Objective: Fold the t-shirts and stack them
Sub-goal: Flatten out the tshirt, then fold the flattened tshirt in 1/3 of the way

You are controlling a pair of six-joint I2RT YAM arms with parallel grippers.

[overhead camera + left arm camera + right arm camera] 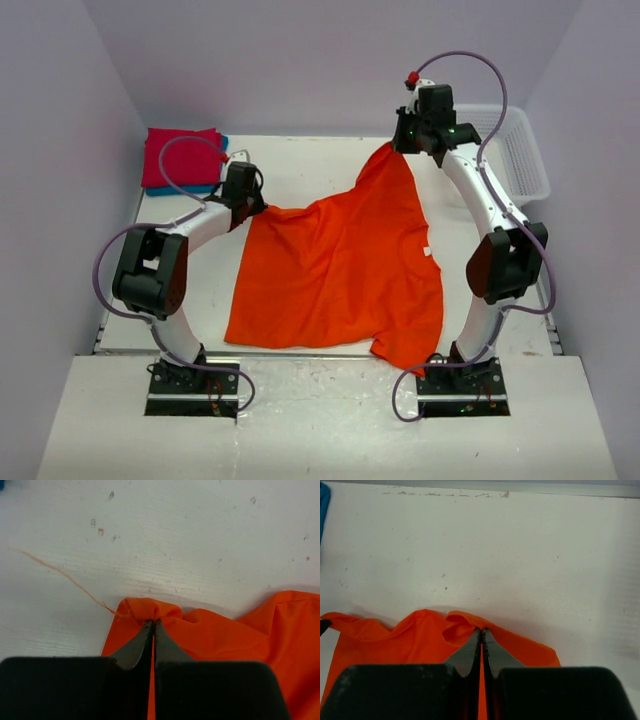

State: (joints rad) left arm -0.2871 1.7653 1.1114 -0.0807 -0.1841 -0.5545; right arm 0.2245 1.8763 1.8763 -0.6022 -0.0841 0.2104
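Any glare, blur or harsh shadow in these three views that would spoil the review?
Top external: even light, sharp, orange t-shirt strongly saturated, no glare. Left wrist: left pincer body a dark featureless mass at the bottom, table scuffs legible. Right wrist: right pincer equally dark, soft shadow behind the cloth.

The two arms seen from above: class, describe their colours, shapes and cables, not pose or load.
Both the left arm and right arm have white curved links between chunky black joint housings. A lilac cable loops along each. The right arm carries a small red part at its top. In the wrist views, the left gripper and right gripper show dark grey tapering fingers on black blocks.
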